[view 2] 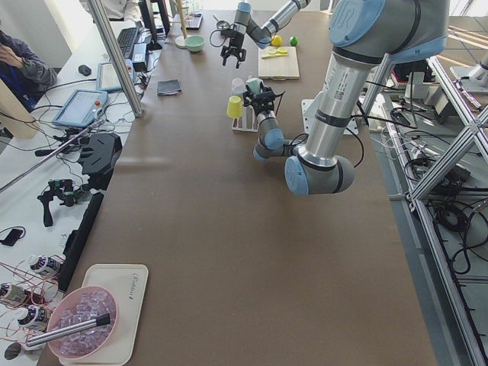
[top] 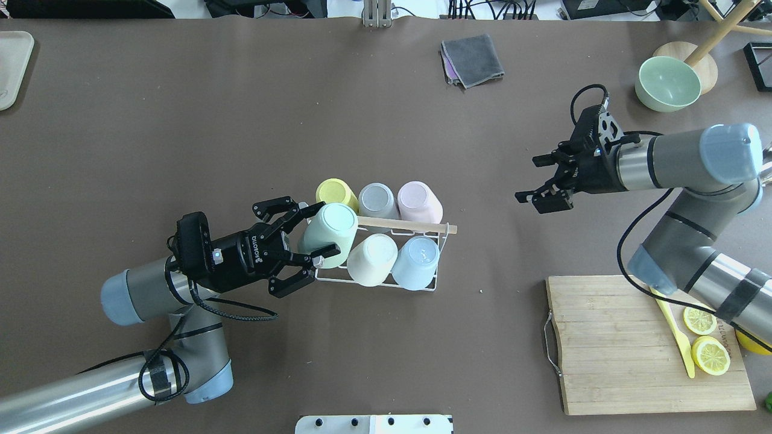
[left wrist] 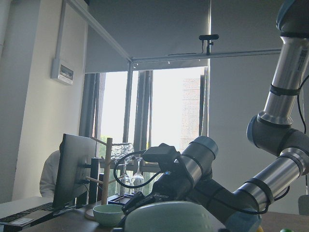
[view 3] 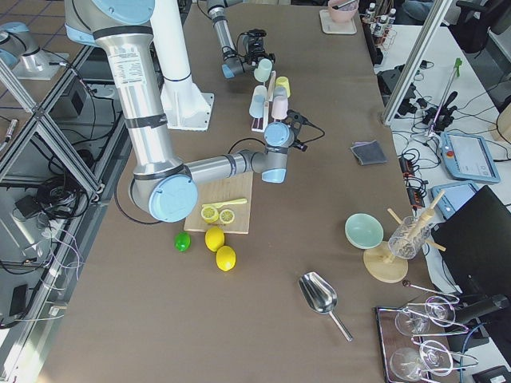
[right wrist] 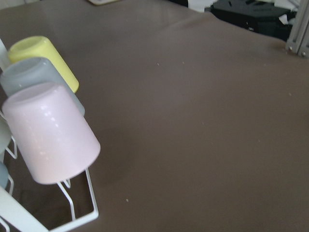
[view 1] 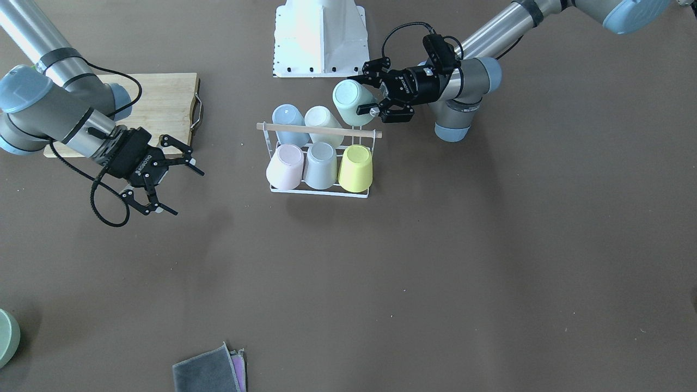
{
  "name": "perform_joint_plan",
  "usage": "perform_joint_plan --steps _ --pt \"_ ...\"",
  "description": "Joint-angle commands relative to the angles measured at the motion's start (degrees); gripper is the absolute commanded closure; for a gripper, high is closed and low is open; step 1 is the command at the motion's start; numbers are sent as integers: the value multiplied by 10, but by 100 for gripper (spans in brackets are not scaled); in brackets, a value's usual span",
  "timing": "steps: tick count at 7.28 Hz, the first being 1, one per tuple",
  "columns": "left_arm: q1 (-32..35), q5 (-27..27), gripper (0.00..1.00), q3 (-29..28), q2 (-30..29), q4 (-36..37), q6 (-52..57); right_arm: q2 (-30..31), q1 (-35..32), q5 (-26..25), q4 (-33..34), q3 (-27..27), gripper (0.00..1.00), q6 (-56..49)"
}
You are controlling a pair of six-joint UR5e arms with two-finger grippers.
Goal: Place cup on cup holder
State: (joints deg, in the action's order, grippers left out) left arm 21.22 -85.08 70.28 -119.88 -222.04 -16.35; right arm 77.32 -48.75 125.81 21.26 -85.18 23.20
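The cup holder (top: 410,225) is a white wire rack with a wooden bar (view 1: 321,129), standing mid-table. Upside down on it are a yellow cup (top: 336,193), a grey cup (top: 377,199), a pink cup (top: 419,202), a cream cup (top: 372,259) and a blue cup (top: 416,262). My left gripper (top: 324,229) is shut on a mint green cup (top: 329,232), held tilted and bottom-up at the rack's near left corner (view 1: 353,100). My right gripper (top: 526,179) is open and empty, above the table well right of the rack. The right wrist view shows the pink cup (right wrist: 50,133).
A wooden cutting board (top: 615,349) with lemon halves (top: 699,319) and a yellow knife (top: 678,337) lies at the near right. A green bowl (top: 669,83) stands at the far right. A grey cloth (top: 472,59) lies at the far edge.
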Motion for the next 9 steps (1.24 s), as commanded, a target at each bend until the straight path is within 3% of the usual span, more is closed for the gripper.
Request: perform_joint_plan --steps 1,2,3,4,5,6,9 --pt "-1 0 87 -1 -1 0 0 45 -74 102 203 -36 0 -7" --pt "-1 0 68 0 0 0 0 59 -98 101 300 -45 0 -24" --pt "-1 0 23 0 0 -1 0 59 -124 94 419 -44 0 -38" --pt "-2 0 3 1 1 -1 1 58 -147 85 518 -39 0 -52" --pt "-2 0 2 3 2 -1 0 55 -185 77 602 -42 0 -54" --pt "-2 0 2 4 3 -1 0 60 -216 53 639 -44 0 -60" --pt "3 -2 2 31 14 2 -2 105 -334 56 688 -57 0 -90"
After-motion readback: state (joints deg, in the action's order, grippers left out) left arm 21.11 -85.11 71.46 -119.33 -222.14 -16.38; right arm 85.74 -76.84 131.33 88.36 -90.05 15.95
